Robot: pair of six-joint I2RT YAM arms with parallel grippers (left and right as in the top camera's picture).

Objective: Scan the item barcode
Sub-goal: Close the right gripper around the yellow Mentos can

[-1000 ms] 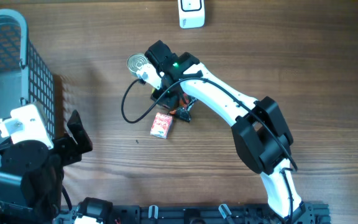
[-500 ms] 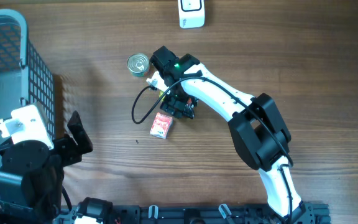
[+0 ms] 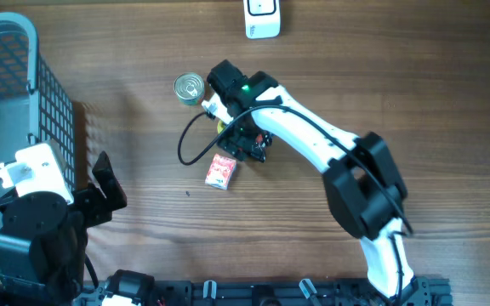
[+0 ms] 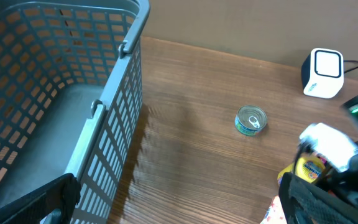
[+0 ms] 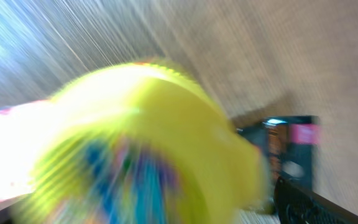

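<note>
Shifted off the can [image 3: 189, 87], my right pincer [image 3: 243, 143] now hangs right over the yellow item [image 5: 148, 143]; it is fully open and holds nothing, and with the scanner [image 3: 262, 19] well beyond it, nothing looks scanned yet.

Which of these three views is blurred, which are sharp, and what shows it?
Right wrist view: heavy motion blur, the yellow item smeared, no label readable. Overhead view: sharp, evenly lit, tin can and small red box crisp. Left wrist view: basket mesh sharp, its grid shadow soft on the table.
</note>
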